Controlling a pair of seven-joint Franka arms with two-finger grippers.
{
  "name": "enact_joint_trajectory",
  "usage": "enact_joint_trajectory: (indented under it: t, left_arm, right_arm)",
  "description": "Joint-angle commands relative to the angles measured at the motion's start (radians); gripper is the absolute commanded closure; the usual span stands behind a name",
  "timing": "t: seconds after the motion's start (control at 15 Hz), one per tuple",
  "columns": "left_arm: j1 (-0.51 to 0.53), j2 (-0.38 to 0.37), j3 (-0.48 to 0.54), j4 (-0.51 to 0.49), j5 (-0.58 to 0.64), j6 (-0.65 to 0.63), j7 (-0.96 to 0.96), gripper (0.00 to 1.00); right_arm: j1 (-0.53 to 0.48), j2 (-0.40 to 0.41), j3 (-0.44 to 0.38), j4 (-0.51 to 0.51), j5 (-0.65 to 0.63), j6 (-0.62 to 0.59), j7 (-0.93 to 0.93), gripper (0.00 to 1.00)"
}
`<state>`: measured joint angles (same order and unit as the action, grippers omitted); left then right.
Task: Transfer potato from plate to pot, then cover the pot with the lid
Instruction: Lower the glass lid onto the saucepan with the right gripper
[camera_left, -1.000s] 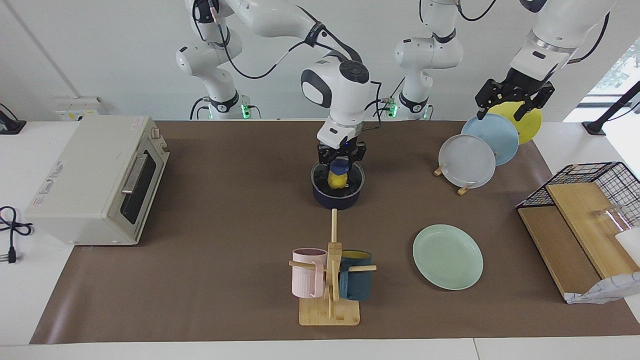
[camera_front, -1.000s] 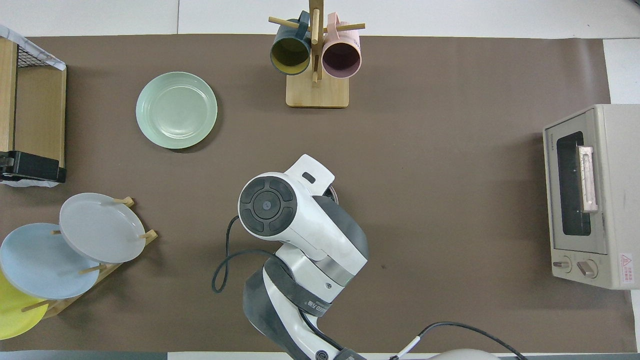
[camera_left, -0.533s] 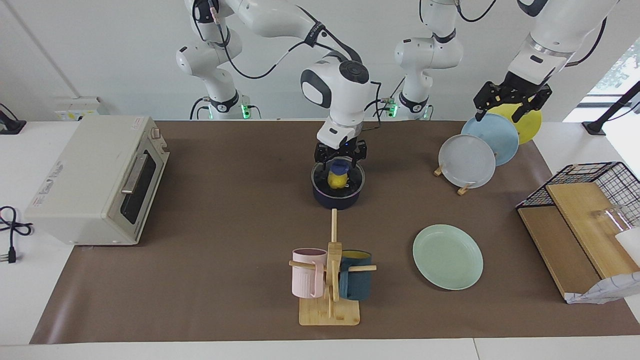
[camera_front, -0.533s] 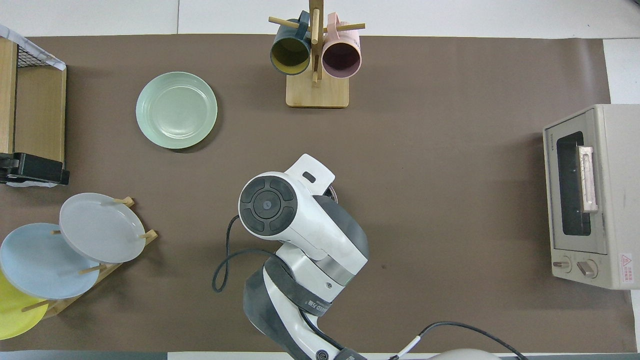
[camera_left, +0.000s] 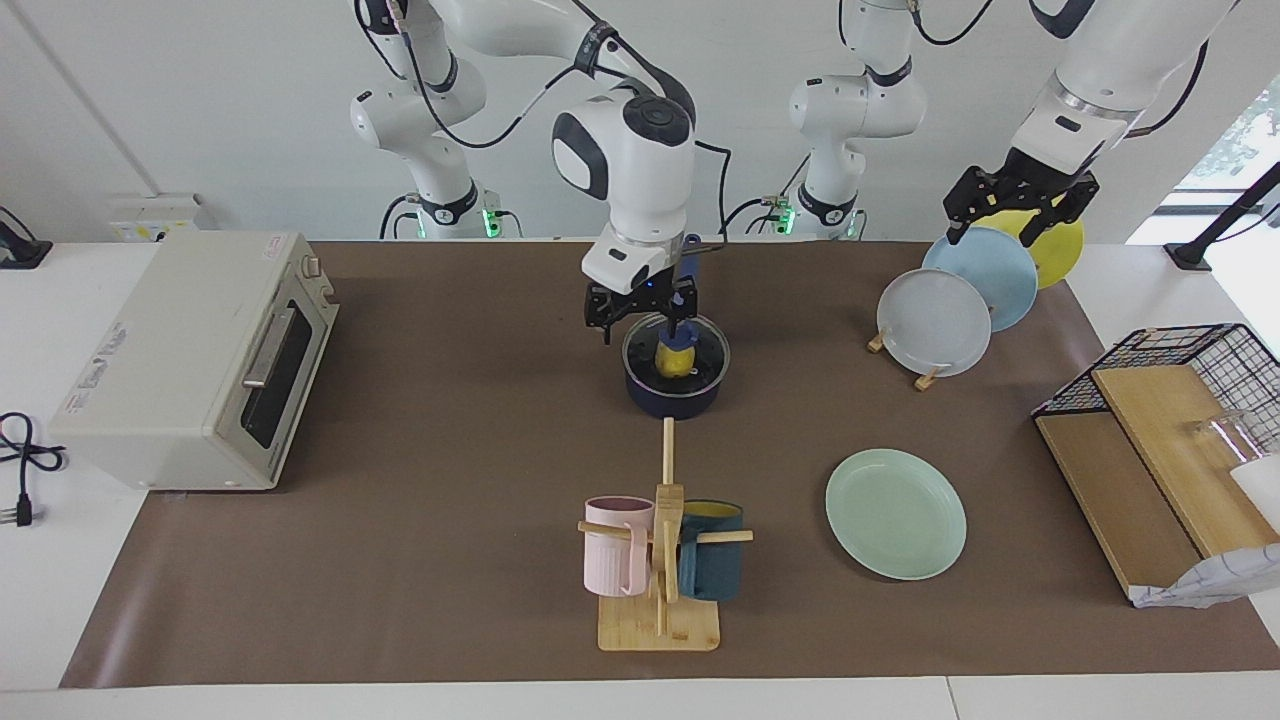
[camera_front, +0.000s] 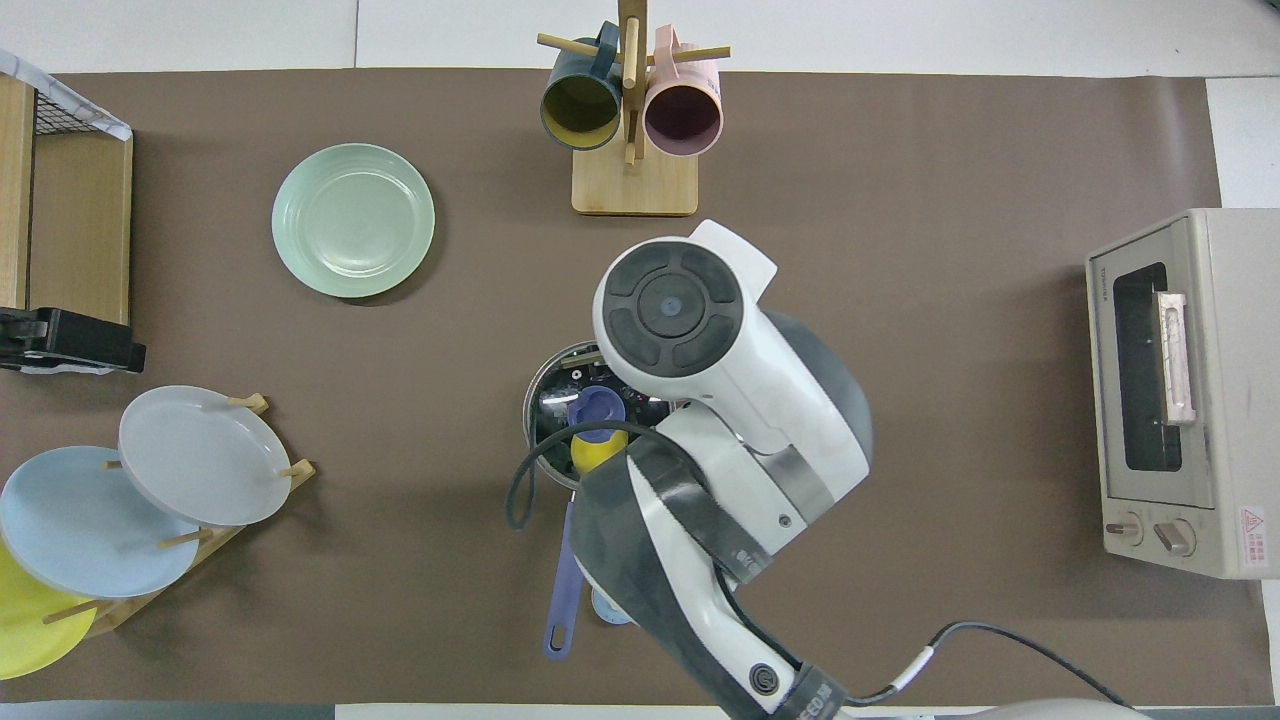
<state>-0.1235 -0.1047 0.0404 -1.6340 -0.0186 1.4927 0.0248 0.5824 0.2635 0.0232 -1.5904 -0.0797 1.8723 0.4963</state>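
Now that the blue knob has been released, the right gripper (camera_left: 642, 322) is seen raised clear of the pot (camera_left: 672, 396), just above its rim and shifted a little toward the right arm's end of the table. A second ago its fingers were closed around the knob; they are now spread wide and nothing is held between them. The lid (camera_left: 676, 338) has been left on the pot, and its metal rim appears to sit level all round, though the edge nearest the robots is partly hidden by the gripper. From this it may be judged that both steps of the task are done, and that only the arm's withdrawal remains.

The potato (camera_left: 673, 361) can be made out through the clear glass. It lies inside the pot, bright yellow and glossy against the black interior, directly under the knob. In the overhead view the potato (camera_front: 597, 451) shows under the knob, and the pot's long handle (camera_front: 560, 585) is pointed toward the robots.

The plate (camera_left: 895, 512) lies bare, farther from the robots than the pot and toward the left arm's end.

The left gripper (camera_left: 1018, 205) is kept waiting well apart from the pot, over the upright plates (camera_left: 985, 280), its fingers wide and empty.
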Motion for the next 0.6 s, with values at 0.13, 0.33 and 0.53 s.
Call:
enact_joint_trajectory:
  t: [0.13,0.33,0.53]
  left_arm:
    - [-0.004,-0.027,0.000,-0.029,-0.011,0.009,-0.017,0.00]
    - [-0.005,-0.026,0.000,-0.026,-0.012,0.012,-0.026,0.00]
    - [-0.007,-0.029,0.000,-0.035,-0.012,0.011,-0.028,0.00]
  right_arm:
    - [-0.134,-0.020,0.006,0.131,-0.006,-0.200,-0.192,0.00]
    - [-0.254,-0.041,0.003,0.214,0.000,-0.329,-0.342,0.00]
    - [-0.445,-0.087,0.009,0.230,0.079,-0.357,-0.430,0.00]
